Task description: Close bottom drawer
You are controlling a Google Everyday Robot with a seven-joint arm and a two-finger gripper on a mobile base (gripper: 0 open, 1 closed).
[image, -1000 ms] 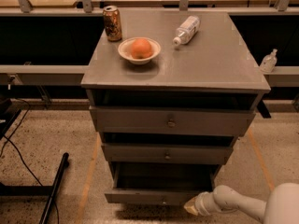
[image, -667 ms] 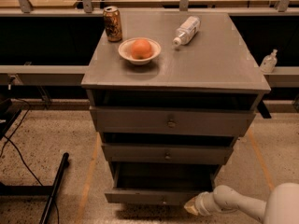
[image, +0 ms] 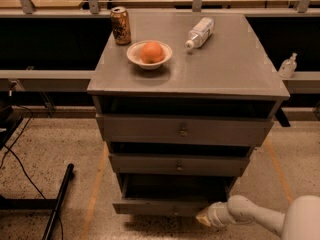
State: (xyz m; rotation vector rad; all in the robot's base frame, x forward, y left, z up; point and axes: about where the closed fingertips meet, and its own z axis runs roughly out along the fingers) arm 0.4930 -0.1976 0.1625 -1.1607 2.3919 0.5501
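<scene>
The bottom drawer [image: 160, 207] is the lowest of three grey drawers in the cabinet and stands pulled out, its flat front near the bottom edge of the view. My gripper [image: 204, 217] is at the end of the white arm coming in from the lower right. It sits right at the right end of the bottom drawer's front. The middle drawer [image: 177, 164] and top drawer [image: 182, 130] are each slightly pulled out too.
On the cabinet top [image: 225, 69] stand a can [image: 120, 25], a white bowl with an orange [image: 149, 54] and a lying bottle [image: 200, 32]. A black pole [image: 57, 204] and cables lie on the floor at left. A bench runs behind the cabinet.
</scene>
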